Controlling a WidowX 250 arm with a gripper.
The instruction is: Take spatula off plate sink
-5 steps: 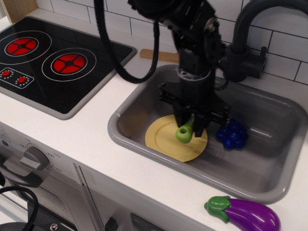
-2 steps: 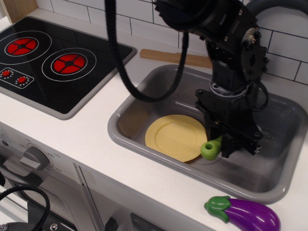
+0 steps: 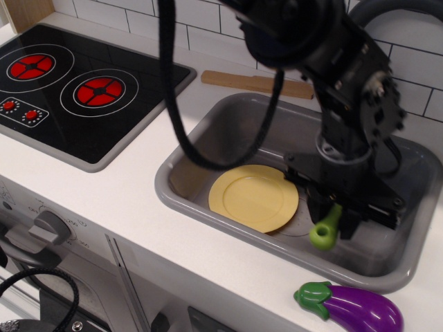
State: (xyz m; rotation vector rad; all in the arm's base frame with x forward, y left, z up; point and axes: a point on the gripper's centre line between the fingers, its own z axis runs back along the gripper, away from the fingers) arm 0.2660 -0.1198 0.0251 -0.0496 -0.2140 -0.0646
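Note:
The pale-yellow plate lies bare on the floor of the grey sink. My gripper is to the right of the plate, low in the sink, shut on the spatula. Only the spatula's lime-green handle shows, sticking out toward the front; its grey blade is hidden behind the fingers. The spatula is off the plate, over the sink floor near the drain mark. I cannot tell whether it touches the floor.
A purple eggplant with a green cap lies on the counter in front of the sink. The black stovetop is at the left. A wooden strip lies behind the sink, and the dark faucet stands at the back right.
My gripper has carried the spatula from the plate's middle to the right, past the plate's rim, over the sink floor. The plate is now uncovered. The blue grapes are hidden behind the arm.

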